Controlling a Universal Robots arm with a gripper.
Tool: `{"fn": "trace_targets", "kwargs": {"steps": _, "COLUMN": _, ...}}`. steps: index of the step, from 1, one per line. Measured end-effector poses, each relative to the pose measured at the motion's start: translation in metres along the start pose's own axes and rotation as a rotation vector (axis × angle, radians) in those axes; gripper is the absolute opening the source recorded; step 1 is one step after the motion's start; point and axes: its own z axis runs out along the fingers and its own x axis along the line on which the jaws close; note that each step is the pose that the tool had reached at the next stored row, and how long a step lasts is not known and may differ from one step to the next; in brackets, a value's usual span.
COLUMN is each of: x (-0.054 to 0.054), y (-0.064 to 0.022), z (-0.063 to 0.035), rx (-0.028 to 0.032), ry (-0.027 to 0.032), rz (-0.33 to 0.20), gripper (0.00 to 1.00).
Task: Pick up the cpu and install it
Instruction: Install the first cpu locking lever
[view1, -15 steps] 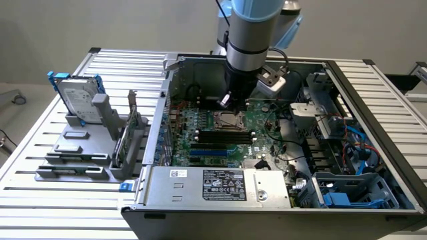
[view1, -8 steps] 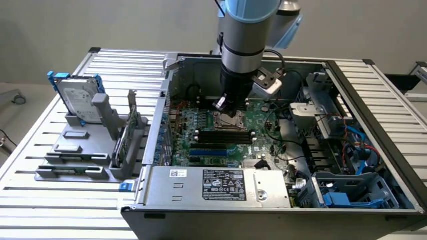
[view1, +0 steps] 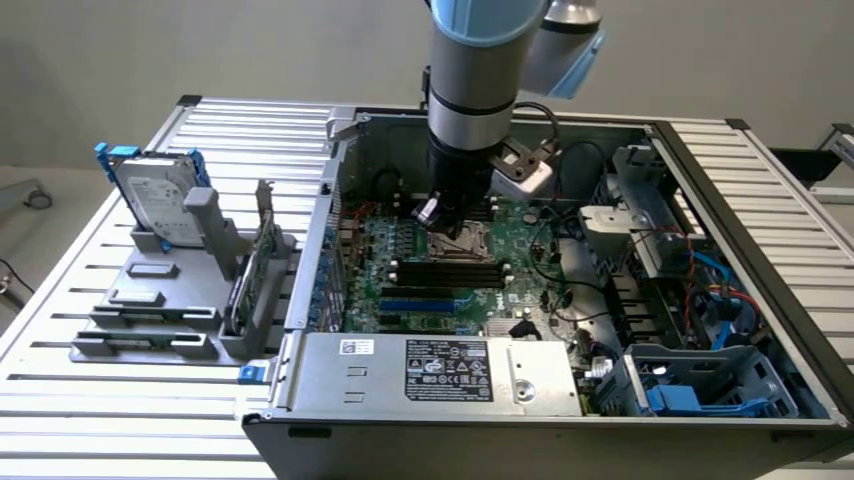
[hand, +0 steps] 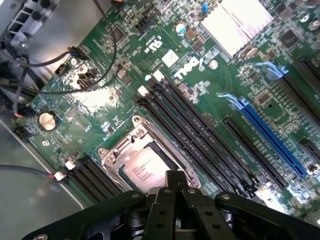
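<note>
Wrist view: the black gripper (hand: 175, 181), jaws together and empty, hovers just above one silvery square cpu (hand: 144, 167) seated in the metal-framed socket (hand: 134, 150).

Near edge of cpu (hand: 142, 169) hidden behind gripper (hand: 175, 186) — socket (hand: 120, 152) partly covered too. Print on cpu too small to read. Arm (view1: 483, 60) cut off above — hard drive (view1: 158, 198) label illegible.
</note>
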Motion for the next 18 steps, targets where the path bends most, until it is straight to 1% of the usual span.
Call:
{"fn": "trace_targets", "kwargs": {"steps": 4, "x": -0.004, "y": 0.0041, "z": -0.0106, "rx": 0.0016, "ry": -0.0017, "rz": 0.006, "gripper": 0.11}}
{"fn": "trace_targets", "kwargs": {"steps": 7, "x": -0.008, "y": 0.0074, "z": -0.0127, "rx": 0.0028, "ry": -0.003, "rz": 0.007, "gripper": 0.11}}
{"fn": "trace_targets", "kwargs": {"steps": 9, "x": -0.012, "y": 0.008, "z": -0.0132, "rx": 0.0032, "ry": -0.0034, "rz": 0.007, "gripper": 0.11}}
{"fn": "trace_targets", "kwargs": {"steps": 13, "x": -0.018, "y": 0.0057, "z": -0.0137, "rx": 0.0038, "ry": -0.004, "rz": 0.007, "gripper": 0.11}}
{"fn": "trace_targets", "kwargs": {"steps": 18, "x": -0.022, "y": 0.0013, "z": -0.0138, "rx": 0.0038, "ry": -0.004, "rz": 0.008, "gripper": 0.11}}
